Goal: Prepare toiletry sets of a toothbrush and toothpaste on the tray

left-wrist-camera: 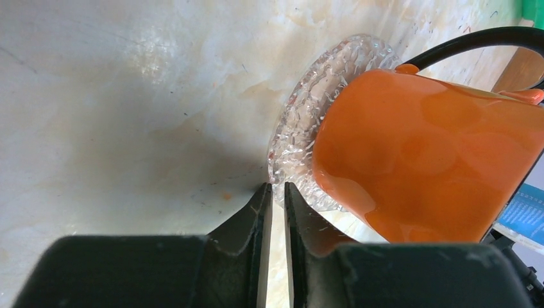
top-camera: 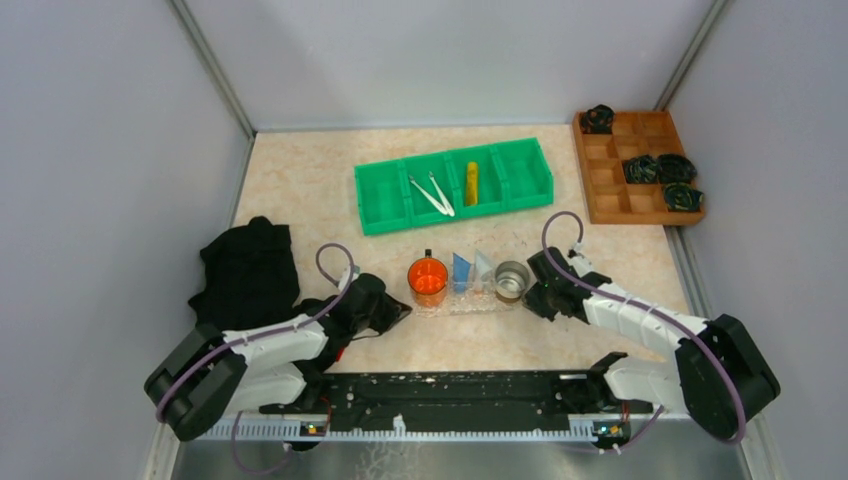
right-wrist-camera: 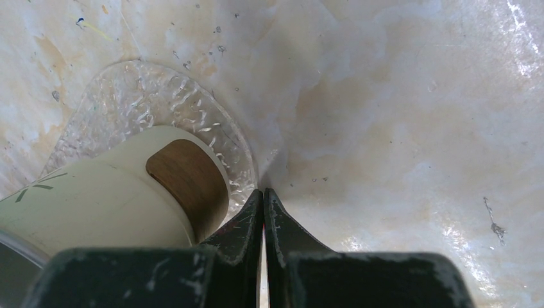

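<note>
Jaws: left gripper [left-wrist-camera: 277, 192] narrowed to a slit on the left rim of the tray [left-wrist-camera: 301, 109], seemingly pinching it. Right gripper [right-wrist-camera: 263, 196] is closed, tips at the right rim, likely steadying. Tray, near centre, holds orange cup [top-camera: 428, 280], blue toothpaste [top-camera: 461, 270], white toothpaste [top-camera: 483, 268], pale cup [top-camera: 511, 281]. Toothbrushes [top-camera: 432, 195] and yellow toothpaste [top-camera: 471, 184] lie far, in green bin [top-camera: 380, 200]. Cups crowd the tray. Black cloth [top-camera: 245, 270] left, wooden box [top-camera: 600, 190] far right.

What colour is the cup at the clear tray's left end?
Orange; the cup shows best in the left wrist view.
</note>
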`<state>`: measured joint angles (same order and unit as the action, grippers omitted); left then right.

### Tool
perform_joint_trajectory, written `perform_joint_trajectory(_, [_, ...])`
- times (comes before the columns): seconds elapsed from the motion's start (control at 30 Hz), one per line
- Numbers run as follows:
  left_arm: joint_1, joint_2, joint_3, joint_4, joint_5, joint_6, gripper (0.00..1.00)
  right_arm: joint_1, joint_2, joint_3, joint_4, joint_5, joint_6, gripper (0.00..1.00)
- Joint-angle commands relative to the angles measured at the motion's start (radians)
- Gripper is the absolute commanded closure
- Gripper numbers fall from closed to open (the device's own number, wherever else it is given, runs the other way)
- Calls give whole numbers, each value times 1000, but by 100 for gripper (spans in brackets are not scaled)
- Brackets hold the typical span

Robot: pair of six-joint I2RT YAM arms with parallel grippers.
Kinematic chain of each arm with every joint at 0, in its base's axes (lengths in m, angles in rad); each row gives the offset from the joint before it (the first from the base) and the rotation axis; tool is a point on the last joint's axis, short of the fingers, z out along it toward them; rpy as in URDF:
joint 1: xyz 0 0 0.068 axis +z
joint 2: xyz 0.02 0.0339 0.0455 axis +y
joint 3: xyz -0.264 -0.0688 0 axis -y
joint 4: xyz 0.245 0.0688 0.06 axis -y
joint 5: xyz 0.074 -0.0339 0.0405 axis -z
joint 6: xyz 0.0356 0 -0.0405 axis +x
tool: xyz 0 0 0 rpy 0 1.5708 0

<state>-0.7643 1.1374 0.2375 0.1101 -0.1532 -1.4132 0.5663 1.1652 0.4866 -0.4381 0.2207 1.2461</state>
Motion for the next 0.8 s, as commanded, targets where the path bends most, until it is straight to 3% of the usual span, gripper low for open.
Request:
perform_joint_trajectory(0.0, [20, 42, -18, -200, -24, 73, 78, -10, -7, -12, -89, 1, -28, 100])
perform_joint_trajectory(0.1, [23, -12, 8, -283, -4, 86, 73, -11, -61, -11, -143, -4, -38, 100])
perform_joint_trajectory(0.33, [23, -287, 50, -560, -24, 111, 43, -10, -349, 10, -318, -26, -77, 97])
perform_joint_trajectory(0.4, [24, -365, 62, -585, -37, 139, 31, -10, -437, 33, -322, -31, -124, 83])
perform_joint_trajectory(0.5, [25, -430, 109, -557, -75, 234, 23, -10, -529, 69, -206, -83, -277, 58])
perform_joint_trajectory(0.57, [31, -433, 156, -533, -109, 305, 27, -10, -514, 111, -96, -137, -398, 54])
perform_joint_trajectory(0.63, [50, -407, 210, -511, -127, 388, 29, -10, -414, 195, -88, -155, -537, 55])
perform_joint_trajectory(0.77, [155, -279, 350, -483, -81, 562, 16, -11, -183, 392, -170, -104, -694, 55])
